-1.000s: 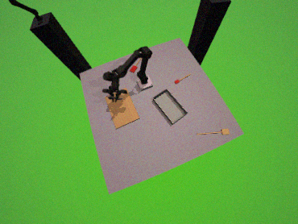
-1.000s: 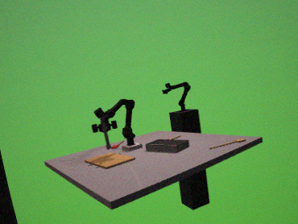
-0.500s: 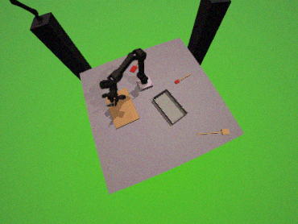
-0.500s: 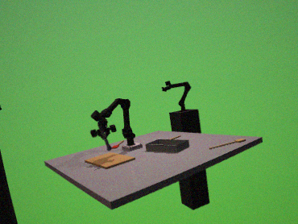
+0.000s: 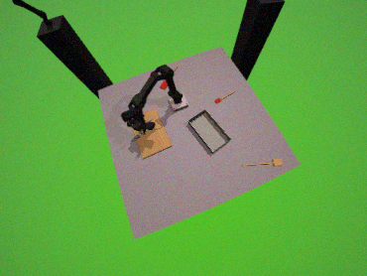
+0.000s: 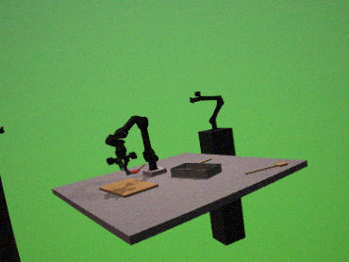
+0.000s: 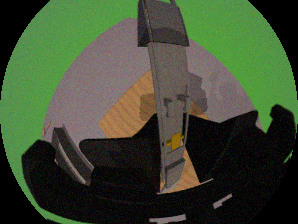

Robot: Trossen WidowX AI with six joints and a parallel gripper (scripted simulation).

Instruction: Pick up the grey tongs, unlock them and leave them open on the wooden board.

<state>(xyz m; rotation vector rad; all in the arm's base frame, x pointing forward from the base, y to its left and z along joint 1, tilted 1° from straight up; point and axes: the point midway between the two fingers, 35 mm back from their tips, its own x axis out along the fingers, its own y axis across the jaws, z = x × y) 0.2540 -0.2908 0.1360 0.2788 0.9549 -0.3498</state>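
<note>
My gripper (image 5: 142, 130) (image 6: 122, 162) (image 7: 165, 115) is shut on the grey tongs (image 7: 170, 75), above the wooden board (image 5: 157, 144) (image 6: 141, 188) (image 7: 125, 117). In the wrist view the tongs run lengthwise between the dark fingers, with a darker end piece (image 7: 164, 25) at the top and a yellow part (image 7: 175, 141) low down. How far the tongs' arms stand apart cannot be told. In the exterior view the gripper points down and tilts, with its lower end above the table. The roasting tin (image 5: 209, 131) (image 6: 195, 172) stands to the right, with nothing across it.
A red-headed tool (image 5: 164, 85) (image 6: 135, 171) lies behind the arm. Another red-headed tool (image 5: 217, 100) lies beyond the tin. A wooden tool (image 5: 278, 162) (image 6: 281, 164) lies near the table's far right corner. Dark pillars (image 5: 74, 55) (image 6: 217, 141) stand beyond the table edges.
</note>
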